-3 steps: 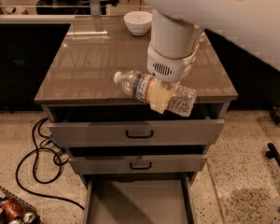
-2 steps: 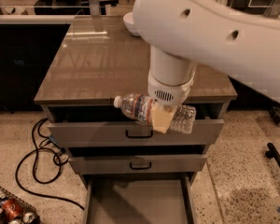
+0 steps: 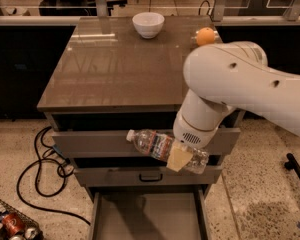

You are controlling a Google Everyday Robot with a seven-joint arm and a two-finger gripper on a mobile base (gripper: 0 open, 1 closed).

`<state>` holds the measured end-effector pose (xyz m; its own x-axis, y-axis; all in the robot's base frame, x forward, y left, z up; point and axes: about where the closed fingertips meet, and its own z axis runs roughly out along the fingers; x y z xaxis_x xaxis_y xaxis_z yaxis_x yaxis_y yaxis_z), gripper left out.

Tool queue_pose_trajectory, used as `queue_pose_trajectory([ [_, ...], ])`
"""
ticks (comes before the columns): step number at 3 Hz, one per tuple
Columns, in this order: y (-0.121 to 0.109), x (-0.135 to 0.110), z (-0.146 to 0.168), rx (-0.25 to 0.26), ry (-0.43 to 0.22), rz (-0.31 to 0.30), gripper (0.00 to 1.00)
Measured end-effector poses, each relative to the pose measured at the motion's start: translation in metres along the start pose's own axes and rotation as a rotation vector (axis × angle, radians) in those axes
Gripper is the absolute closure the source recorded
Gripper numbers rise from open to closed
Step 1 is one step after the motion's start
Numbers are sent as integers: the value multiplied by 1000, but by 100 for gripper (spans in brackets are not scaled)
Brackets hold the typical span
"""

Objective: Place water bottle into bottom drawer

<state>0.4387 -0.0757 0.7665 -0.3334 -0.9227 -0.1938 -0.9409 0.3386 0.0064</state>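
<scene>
The water bottle [image 3: 157,145] is a clear crinkled plastic bottle with a white cap pointing left and a pale label with red marks. It lies level in the air in front of the upper drawer fronts. My gripper [image 3: 179,156] is shut on the water bottle, a beige finger [image 3: 177,157] crossing its right half. The white arm comes down from the upper right. The bottom drawer [image 3: 147,216] is pulled out below the bottle, a grey-beige tray with a bare floor.
A white bowl [image 3: 148,24] and an orange ball [image 3: 205,36] sit at the back of the cabinet top [image 3: 115,69]. The two upper drawers [image 3: 150,176] are slightly out. Black cables [image 3: 40,169] and a wire basket of cans [image 3: 12,224] lie on the floor at left.
My gripper has carried the bottle down and forward, from the cabinet top's front edge to in front of the upper drawers. The arm has swung off the bowl, which now shows.
</scene>
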Motion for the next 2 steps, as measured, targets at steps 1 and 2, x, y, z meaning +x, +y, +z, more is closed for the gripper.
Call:
queue_pose_trajectory([
  [1, 7, 7, 35, -96, -137, 22, 100],
  [2, 12, 0, 33, -114, -171, 9, 100],
])
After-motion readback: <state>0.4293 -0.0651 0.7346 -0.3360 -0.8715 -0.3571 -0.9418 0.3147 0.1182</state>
